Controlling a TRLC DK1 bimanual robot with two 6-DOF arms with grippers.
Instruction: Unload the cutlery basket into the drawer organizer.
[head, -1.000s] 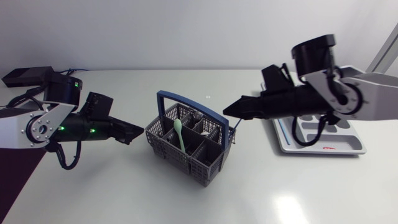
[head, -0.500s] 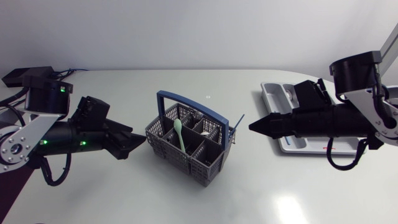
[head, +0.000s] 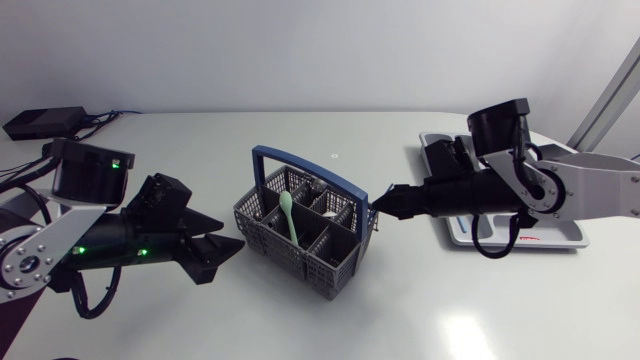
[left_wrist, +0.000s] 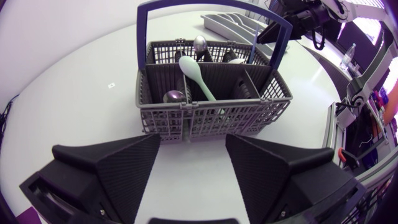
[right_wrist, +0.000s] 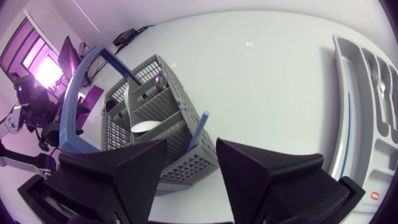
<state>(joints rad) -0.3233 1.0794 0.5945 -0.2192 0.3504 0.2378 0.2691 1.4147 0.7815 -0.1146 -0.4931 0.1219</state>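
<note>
The grey cutlery basket (head: 300, 238) with a blue handle stands mid-table. A pale green spoon (head: 288, 214) and a metal spoon (left_wrist: 199, 43) stick up in it. At its corner nearest the organizer stands a blue-handled utensil (right_wrist: 198, 128). My right gripper (head: 385, 204) is open at that corner, and the blue handle rises just ahead of the gap between its fingers, untouched. My left gripper (head: 226, 251) is open and empty, a short way off the basket's opposite side. The grey drawer organizer (head: 556, 234) lies under my right arm, with a blue piece (right_wrist: 349, 121) in one slot.
A small white mark (head: 335, 156) lies on the table behind the basket. Bare white table surrounds the basket (left_wrist: 208, 99) in front and behind. The organizer's far slots (right_wrist: 379, 93) hold light-coloured cutlery.
My right gripper drew back toward the organizer, then returned to the basket's corner. My left arm has moved a little toward my head camera.
</note>
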